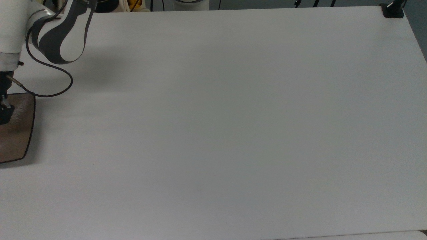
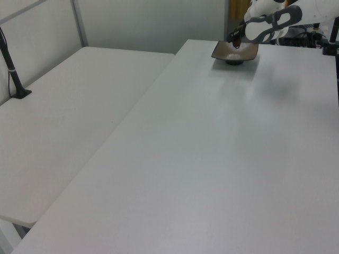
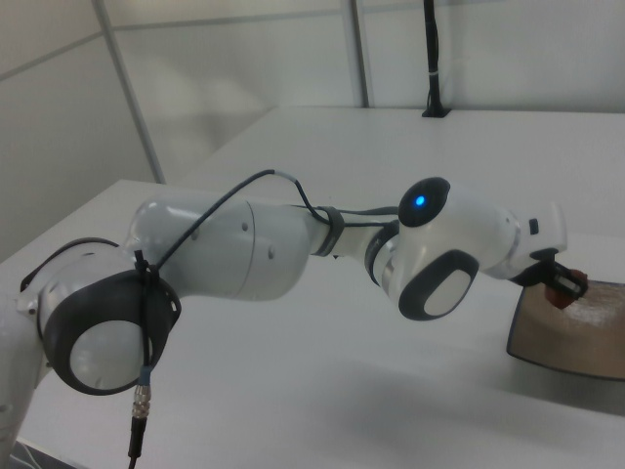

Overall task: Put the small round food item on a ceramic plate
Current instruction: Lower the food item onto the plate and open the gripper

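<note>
The ceramic plate (image 1: 18,136) is glossy brown with a thin dark rim and lies at the top view's left edge. It also appears as the plate (image 2: 239,52) at the far end of the table and the plate (image 3: 576,337) at the right view's right edge. My gripper (image 3: 563,290) hangs just above the plate's far part, shut on the small round food item (image 3: 560,297), a dark reddish lump. In the left view the gripper (image 2: 237,41) holds the food item (image 2: 237,45) over the plate. The white arm (image 1: 56,36) reaches in from the top view's upper left.
The white table (image 1: 233,116) stretches wide to the top view's right. A black clamp base (image 1: 393,10) sits at its far right corner. A second white table (image 2: 69,116) adjoins in the left view, with a black post (image 2: 11,66) on it.
</note>
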Action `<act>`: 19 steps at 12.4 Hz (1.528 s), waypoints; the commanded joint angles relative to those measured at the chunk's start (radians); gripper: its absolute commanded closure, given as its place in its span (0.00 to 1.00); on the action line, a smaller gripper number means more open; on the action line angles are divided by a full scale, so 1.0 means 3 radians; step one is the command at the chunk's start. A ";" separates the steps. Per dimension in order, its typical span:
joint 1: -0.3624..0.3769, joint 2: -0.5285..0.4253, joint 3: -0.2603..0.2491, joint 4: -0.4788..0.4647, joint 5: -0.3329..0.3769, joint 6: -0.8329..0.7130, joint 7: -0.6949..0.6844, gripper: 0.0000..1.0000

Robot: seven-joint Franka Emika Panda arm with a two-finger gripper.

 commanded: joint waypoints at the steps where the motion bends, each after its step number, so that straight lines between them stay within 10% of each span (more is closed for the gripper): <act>1: 0.0004 0.0262 0.0012 0.0139 0.0066 0.0233 0.0052 0.93; 3: 0.0003 0.0273 0.0012 0.0129 0.0071 0.0234 0.0067 0.63; 7: 0.0004 0.0268 0.0012 0.0129 0.0071 0.0223 0.0067 0.60; 12: -0.0002 0.0268 0.0012 0.0124 0.0061 0.0213 0.0052 0.00; 17: -0.0002 0.0110 0.0012 0.0098 0.0026 0.0041 0.0047 0.00; 19: -0.0002 -0.0222 0.0027 0.0093 -0.0021 -0.0947 -0.0040 0.00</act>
